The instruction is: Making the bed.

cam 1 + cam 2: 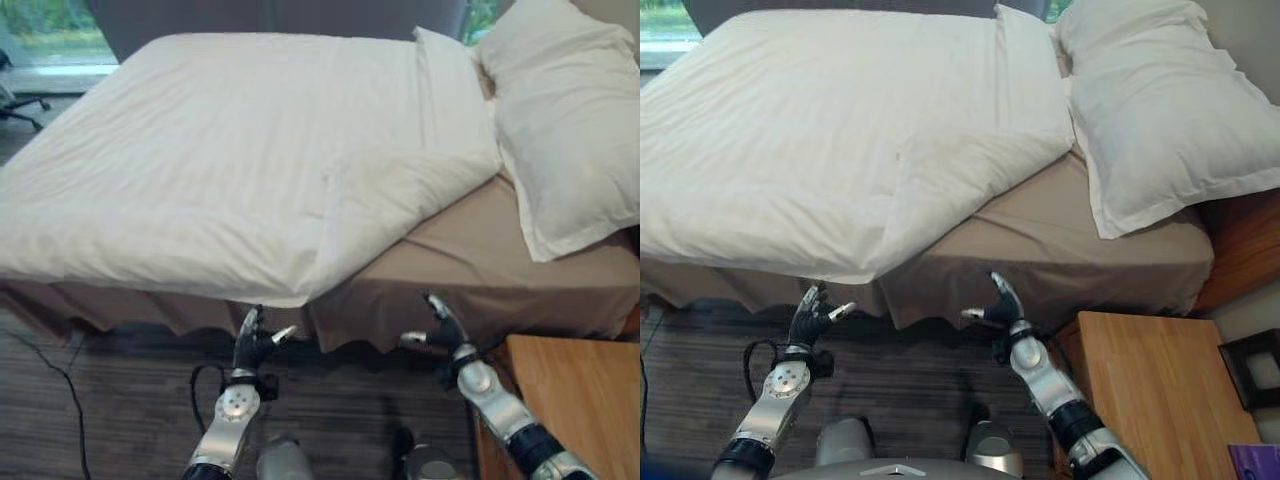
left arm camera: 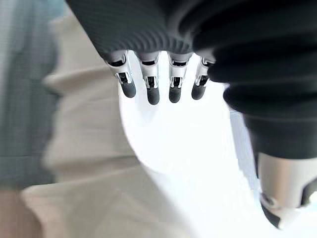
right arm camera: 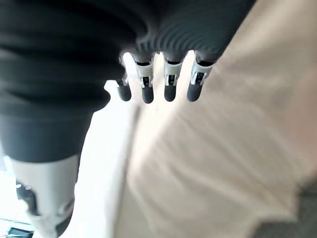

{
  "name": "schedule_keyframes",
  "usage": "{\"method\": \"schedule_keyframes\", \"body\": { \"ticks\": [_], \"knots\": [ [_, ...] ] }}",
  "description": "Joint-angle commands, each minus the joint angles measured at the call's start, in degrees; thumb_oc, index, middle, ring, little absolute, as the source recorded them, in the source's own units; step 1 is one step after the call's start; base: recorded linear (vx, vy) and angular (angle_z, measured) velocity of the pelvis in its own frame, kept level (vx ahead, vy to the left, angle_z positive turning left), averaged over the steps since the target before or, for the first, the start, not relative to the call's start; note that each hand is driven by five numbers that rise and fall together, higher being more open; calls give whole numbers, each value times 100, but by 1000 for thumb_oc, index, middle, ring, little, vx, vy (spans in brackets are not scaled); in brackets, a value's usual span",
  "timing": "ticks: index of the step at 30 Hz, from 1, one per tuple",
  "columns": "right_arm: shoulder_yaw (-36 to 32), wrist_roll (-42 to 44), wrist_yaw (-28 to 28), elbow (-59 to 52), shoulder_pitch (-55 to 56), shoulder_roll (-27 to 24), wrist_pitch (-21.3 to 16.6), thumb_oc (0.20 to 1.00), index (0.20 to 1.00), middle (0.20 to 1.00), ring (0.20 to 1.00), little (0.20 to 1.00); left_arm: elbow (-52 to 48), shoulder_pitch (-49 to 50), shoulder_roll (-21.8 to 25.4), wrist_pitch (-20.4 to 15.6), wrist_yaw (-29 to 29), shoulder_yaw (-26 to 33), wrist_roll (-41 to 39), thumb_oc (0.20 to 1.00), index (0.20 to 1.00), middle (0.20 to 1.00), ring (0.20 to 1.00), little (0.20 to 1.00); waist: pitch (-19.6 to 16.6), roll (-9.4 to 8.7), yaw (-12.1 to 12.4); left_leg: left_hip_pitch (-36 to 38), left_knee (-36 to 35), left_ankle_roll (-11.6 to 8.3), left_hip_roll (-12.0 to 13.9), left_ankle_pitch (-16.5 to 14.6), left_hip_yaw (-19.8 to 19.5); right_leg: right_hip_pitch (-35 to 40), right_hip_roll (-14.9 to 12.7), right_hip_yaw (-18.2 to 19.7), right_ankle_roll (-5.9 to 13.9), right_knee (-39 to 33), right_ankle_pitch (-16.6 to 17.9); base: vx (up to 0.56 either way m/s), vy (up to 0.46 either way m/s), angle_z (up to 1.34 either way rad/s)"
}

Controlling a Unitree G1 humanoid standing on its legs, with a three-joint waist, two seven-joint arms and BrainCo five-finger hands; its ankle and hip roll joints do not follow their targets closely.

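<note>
Left hand [image 1: 255, 341] and right hand [image 1: 440, 328] raised at the near side of the bed [image 1: 470, 260], fingers spread apart, nothing gripped, both short of the bedding. Fingers straight and parted in each wrist view too, with pale cloth beyond the left's fingertips [image 2: 152, 94] and tan sheet beyond the right's.

Largest in frame: white duvet [image 1: 200, 170], spread over most of the mattress, near edge overhanging the side above the left hand. One corner [image 1: 400, 200] folded back on itself away from the head of the bed, leaving a wedge of tan sheet [image 1: 470, 245] bare above the right hand. Next, a white pillow [image 1: 570, 130] at the head, tilted, one end touching the duvet's top edge. Then a wooden nightstand [image 1: 570, 400] beside the right arm. Dark wood floor [image 1: 120, 400] below.

Judged stage: early, folded corner not yet pulled straight, no grasp made.

Risks from here: a grab on the overhanging edge instead of the folded corner likely to drag the whole duvet off toward the floor. A pinch catching only the top layer likely to slip, or to bunch the fold further. Right arm close to the nightstand; a wide swing liable to strike it. A pull aimed at the head of the bed liable to shove the pillow askew.
</note>
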Motion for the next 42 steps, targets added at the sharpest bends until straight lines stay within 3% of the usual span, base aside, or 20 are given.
{"method": "schedule_keyframes", "body": {
  "ticks": [1,4,5,10,12,13,14,15,18,20,21,22,25,26,30,42],
  "knots": [
    [136,-380,-101,-479,-511,-40,-161,1000,1000,1000,1000,1000,-456,-42,188,-315,56,168,-178,1000,1000,1000,1000,1000,104,-34,163,262,-252,510,-355,-944,275,418,9,-28,430,-632,-178,351,135,-13],
    [48,-407,-233,-424,-963,-117,-89,1000,1000,1000,1000,1000,-444,-204,267,-293,52,203,-283,1000,1000,1000,1000,1000,43,160,297,-30,-1444,454,-161,-333,554,752,100,-85,542,-632,-442,373,143,1],
    [15,-491,-373,-394,-1260,-163,-11,1000,1000,1000,1000,1000,-394,-371,319,-270,64,232,-372,1000,1000,1000,1000,1000,13,196,329,-16,-1844,443,-52,-97,834,909,109,-135,587,-632,-515,336,117,2],
    [81,-871,-462,-255,-1590,-18,140,1000,1000,1000,1000,1000,-299,-535,401,-166,38,203,-329,1000,1000,1000,1000,1000,-132,204,344,325,-2283,568,-247,12,775,1157,57,-36,694,-632,-463,335,108,-26],
    [116,-1357,-690,39,-1891,163,355,1000,1000,1000,1000,1000,-118,-904,491,-68,52,2,-244,1000,1000,1000,1000,1000,-170,33,342,685,-2344,778,-463,-203,861,891,-176,-28,862,445,-320,286,46,-22],
    [129,-1316,-844,298,-2136,330,403,1000,1000,1000,1000,1000,-34,-1147,527,-68,100,-137,-275,1000,1000,1000,1000,1000,-99,-27,321,771,-2376,857,-515,-257,887,495,-268,145,1008,1065,15,222,6,4],
    [175,-1052,-974,846,-2487,598,505,1000,1000,1000,1000,1000,326,-1592,566,-37,228,-343,-411,1000,1000,1000,1000,1000,-8,-64,201,885,-2399,943,-557,-364,780,-107,-323,410,1058,1868,189,240,-43,14],
    [220,-992,-1010,1141,-2910,598,569,1000,1000,1000,1000,1000,679,-2007,629,-23,274,-489,-456,1000,1000,1000,1000,1000,10,-50,179,906,-2423,941,-530,-412,756,-378,-319,525,990,1884,174,233,-69,4],
    [411,-794,-1127,2266,-3987,728,697,1000,1000,1000,1000,1000,1404,-3107,732,-94,315,-882,-721,1000,1000,1000,1000,1000,27,-10,48,988,-2423,824,-540,-526,608,-638,-352,508,867,1056,-44,259,-115,43],
    [617,-870,-1149,2960,-4674,725,833,1000,1000,1000,1000,1000,1874,-3820,763,-146,328,-1192,-858,1000,1000,1000,1000,1000,17,-69,-113,1115,-2423,726,-566,-703,384,-879,-345,657,883,-21,123,333,-188,44],
    [762,-895,-1133,3500,-4871,632,889,1000,1000,1000,1000,1000,2410,-4206,762,-92,402,-1342,-868,1000,1000,1000,1000,1000,17,-88,-207,1174,-2423,721,-587,-826,239,-889,-293,921,910,-475,187,280,-156,48],
    [818,-936,-991,3781,-4992,825,935,1000,1000,1000,1000,1000,2348,-4306,789,-141,234,-1339,-869,1000,1000,1000,1000,1000,-48,-176,-151,1207,-2423,710,-648,-862,105,-808,-321,1096,980,-619,173,260,-171,78],
    [1182,-1011,-1161,4349,-5541,927,912,1000,1000,1000,1000,1000,2828,-4859,481,-173,261,-1676,-1003,1000,1000,1000,1000,1000,-103,-215,-103,1114,-2423,659,-693,-769,-78,-907,-248,1131,987,-632,358,105,-230,112],
    [1468,-1136,-1138,4706,-5977,859,905,1000,1000,1000,1000,1000,3285,-5250,348,-193,237,-1763,-1181,1000,1000,1000,1000,1000,-101,-125,-93,957,-2423,601,-642,-724,-179,-977,-221,1031,988,-632,437,25,-179,115],
    [1728,-1085,-1091,4977,-6461,748,894,1000,1000,1000,1000,1000,3651,-5667,257,-200,184,-1928,-1226,1000,1000,1000,1000,1000,-97,-71,-131,672,-2423,503,-538,-611,-276,-1176,-142,1052,986,-632,496,-15,-109,31],
    [2176,-988,-1148,5048,-6802,268,925,1000,1000,1000,1000,1000,3657,-5708,199,-315,122,-2040,-1611,1000,1000,1000,1000,1000,149,61,-181,23,-2423,278,-271,-293,-365,-1721,63,1157,923,-632,601,-26,-110,3]
  ]
}}
